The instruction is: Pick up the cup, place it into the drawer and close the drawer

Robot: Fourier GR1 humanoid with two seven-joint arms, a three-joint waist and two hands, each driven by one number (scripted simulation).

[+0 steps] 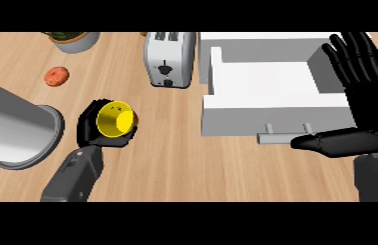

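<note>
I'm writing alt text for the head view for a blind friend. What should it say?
The robot's left hand curls around a yellow cup on a wooden counter, while its right hand rests open beside an open white drawer. A toaster, a tomato and a metal pot stand nearby.

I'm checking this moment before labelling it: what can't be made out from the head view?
- Yellow cup: its outer wall and base are hidden by the left hand curled round it.
- Metal pot: cut off by the left edge.
- Plant pot: cut off by the top edge.
- Right hand: partly cut off by the right edge; it hides the open drawer's right wall.
</note>
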